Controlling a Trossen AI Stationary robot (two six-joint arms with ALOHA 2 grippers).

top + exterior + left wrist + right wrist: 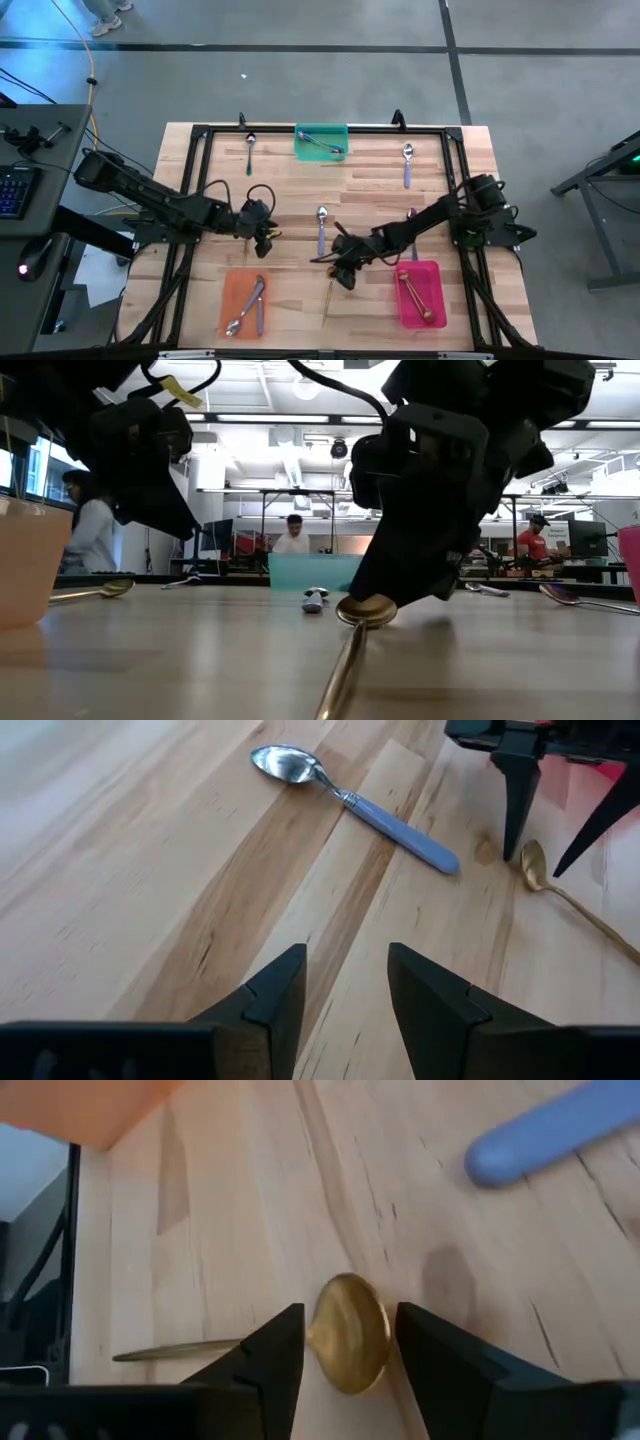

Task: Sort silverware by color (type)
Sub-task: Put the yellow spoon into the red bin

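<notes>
Lying on the bench near its front edge, between the orange tray on the left and the pink tray on the right, is a gold spoon. The right hand hangs over its bowl with both fingers spread, one on each side of the bowl, not pinching it. The orange tray holds silver spoons with lavender handles; the pink tray holds more gold spoons. Just beyond the right hand, mid-bench, lies another lavender-handled spoon. The left hand hovers left of it, fingers spread and empty. Farther back, a dark-handled spoon lies at the far left, a green tray with a spoon in it sits at the far middle, and one lavender-handled spoon lies at the far right.
</notes>
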